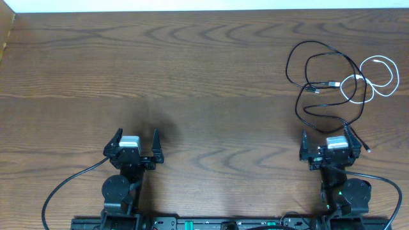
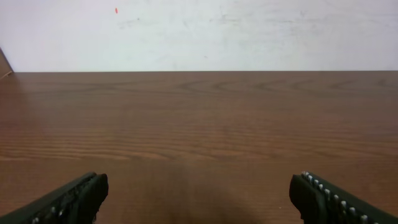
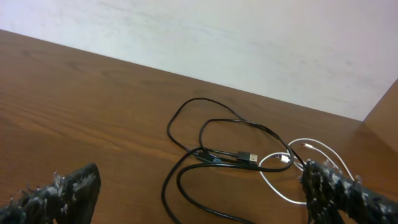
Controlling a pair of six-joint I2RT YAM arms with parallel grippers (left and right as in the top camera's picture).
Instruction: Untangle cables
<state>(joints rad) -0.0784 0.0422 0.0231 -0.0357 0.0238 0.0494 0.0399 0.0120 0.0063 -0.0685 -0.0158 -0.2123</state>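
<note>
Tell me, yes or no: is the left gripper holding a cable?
No, the left gripper is open and empty; the cables lie far to its right.

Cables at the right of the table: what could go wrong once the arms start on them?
The white cable crosses the black cables, so pulling one alone may tighten the tangle. One black strand runs close beside the open right gripper and might snag. The open left gripper sits far off; a long reach seems needed.
</note>
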